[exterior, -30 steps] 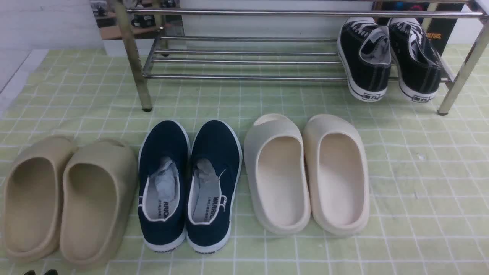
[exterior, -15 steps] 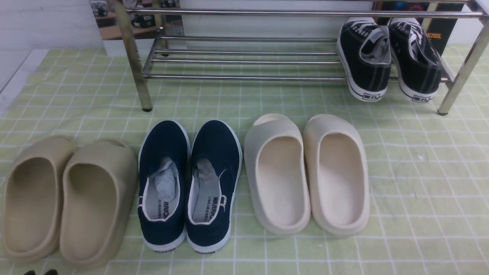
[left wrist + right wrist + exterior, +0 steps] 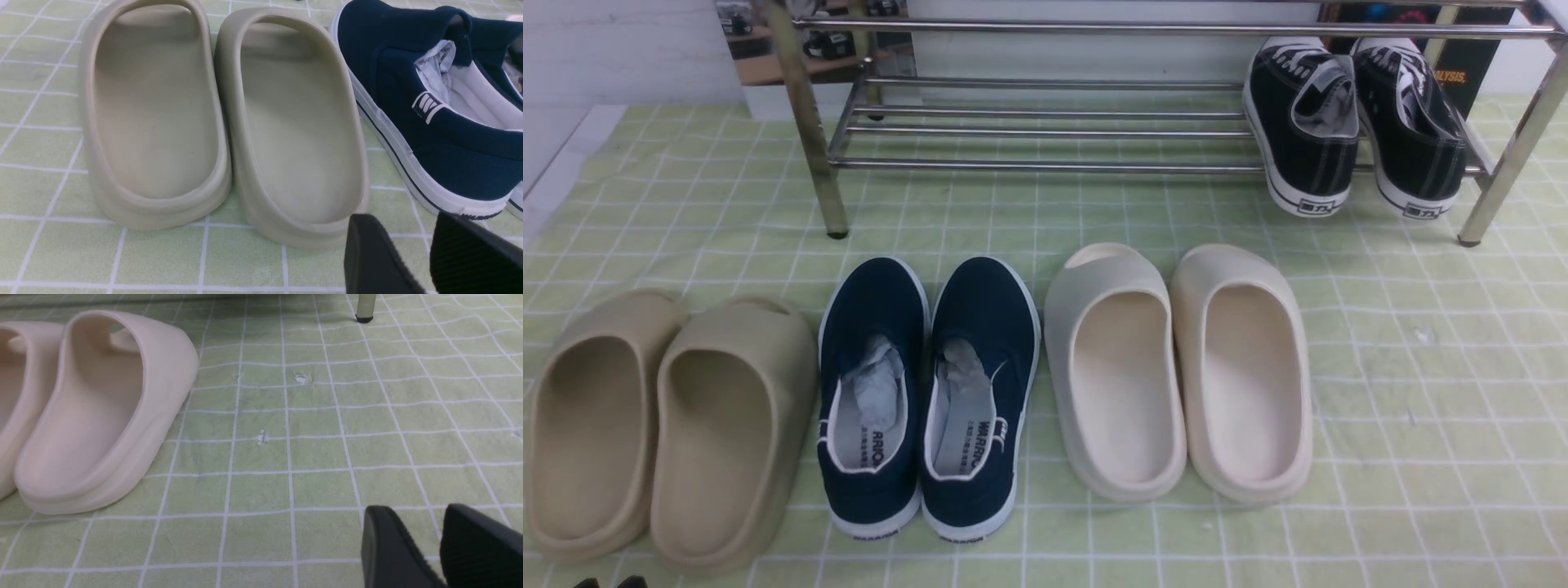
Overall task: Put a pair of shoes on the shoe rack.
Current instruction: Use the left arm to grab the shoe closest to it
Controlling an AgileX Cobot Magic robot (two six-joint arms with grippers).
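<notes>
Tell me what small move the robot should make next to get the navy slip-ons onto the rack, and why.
I'd probably ease the left jaws toward the left navy slip-on: they stand apart with nothing between them, and both slip-ons sit on the floor cloth before the shoe rack, just right of the tan slides.

The ground was covered by a pale green cloth (image 3: pixel 1421 392) crossed by white lines, slightly creased in places; behind it, a white wall (image 3: pixel 629 49) was evenly lit
</notes>
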